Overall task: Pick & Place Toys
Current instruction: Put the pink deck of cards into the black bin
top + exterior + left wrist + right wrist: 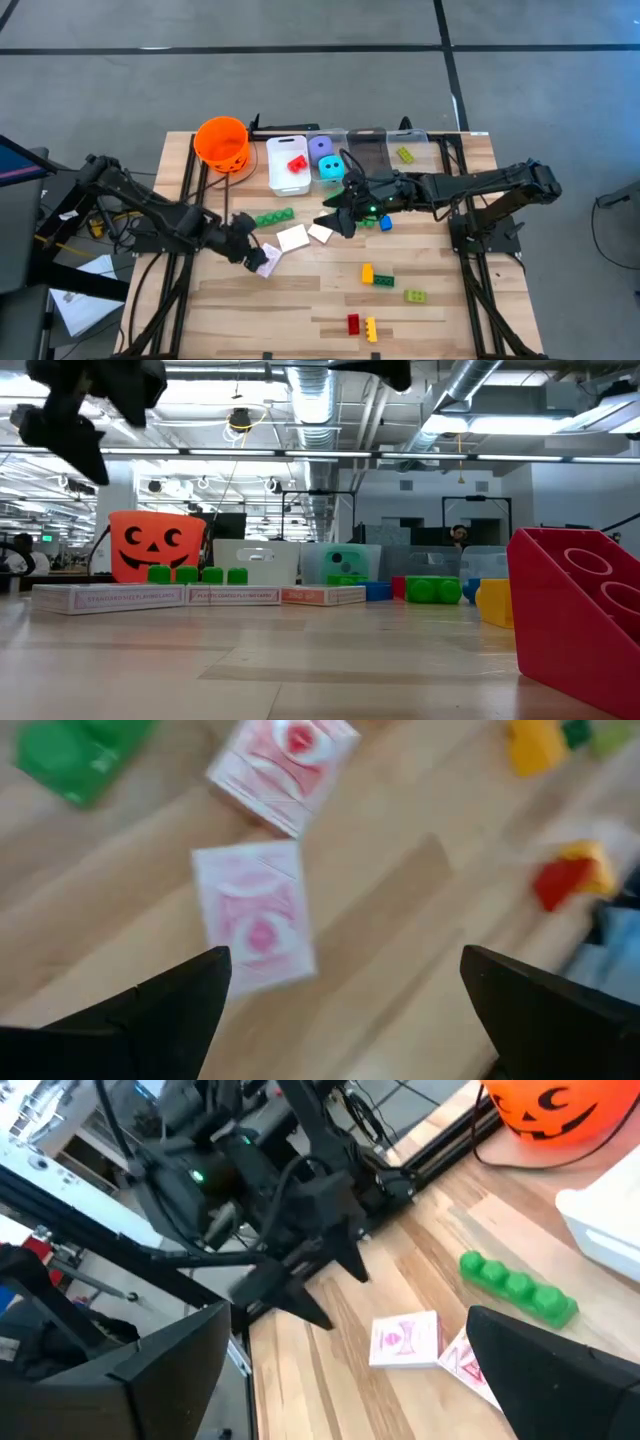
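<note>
Red-and-white cards lie flat on the wooden table: one (269,263) just under my left gripper (252,252), two more (293,237) (320,233) in the middle. In the left wrist view my left gripper (345,990) is open and empty above the table, with a card (255,915) ahead of its fingers and another (285,765) beyond. My right gripper (335,218) is open and empty over the table's middle, above the cards (405,1340). A long green brick (274,216) lies flat behind the cards. Several small bricks (375,277) lie toward the near right.
An orange pumpkin bucket (222,140) stands at the far left. Beside it is a row of bins: a white one (288,175) with a red brick, one with purple and teal dice (325,158), and two clear ones (367,150) (405,153). A small red brick (580,610) lies near the front edge.
</note>
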